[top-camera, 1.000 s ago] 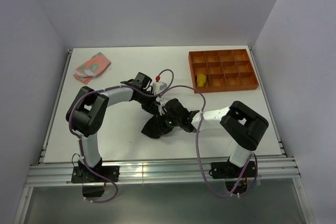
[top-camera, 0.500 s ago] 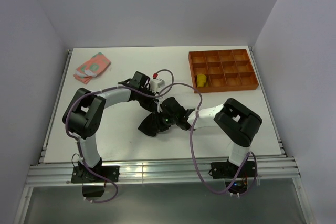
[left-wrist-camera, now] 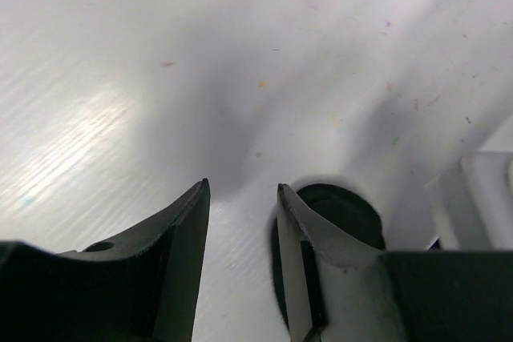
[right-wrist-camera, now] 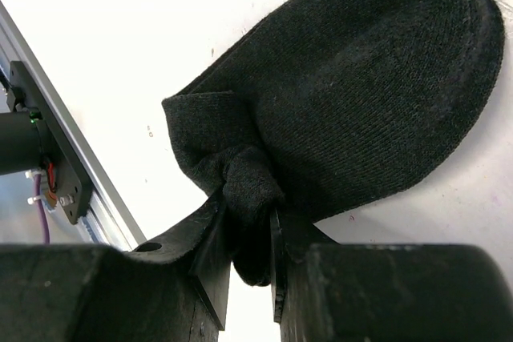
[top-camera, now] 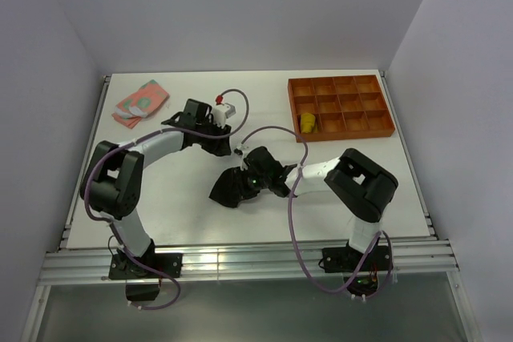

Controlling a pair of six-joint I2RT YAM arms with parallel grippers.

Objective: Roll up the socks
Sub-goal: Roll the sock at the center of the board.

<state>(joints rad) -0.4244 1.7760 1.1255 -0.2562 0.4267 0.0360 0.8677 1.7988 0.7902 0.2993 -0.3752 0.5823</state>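
Observation:
The black sock point(top-camera: 225, 191) lies bunched on the white table near the middle. My right gripper point(top-camera: 245, 183) is shut on a twisted fold of it. In the right wrist view that gripper point(right-wrist-camera: 250, 215) pinches the fold, and the rest of the black sock point(right-wrist-camera: 361, 94) spreads flat beyond it. My left gripper point(top-camera: 227, 146) hovers just behind the sock, apart from it. The left wrist view shows this gripper point(left-wrist-camera: 242, 185) open over bare table, holding nothing. The pink sock with green patches point(top-camera: 140, 102) lies at the far left. The mustard-yellow sock point(top-camera: 307, 122) sits in a tray compartment.
An orange tray point(top-camera: 345, 136) with square compartments stands at the far right of the table. The right arm's purple cable point(top-camera: 292, 198) loops over the table beside the sock. Metal rails run along the table's near edge point(top-camera: 240, 258).
My left gripper opened and drew back toward the far left. My right gripper kept its grip and shifted the sock slightly left.

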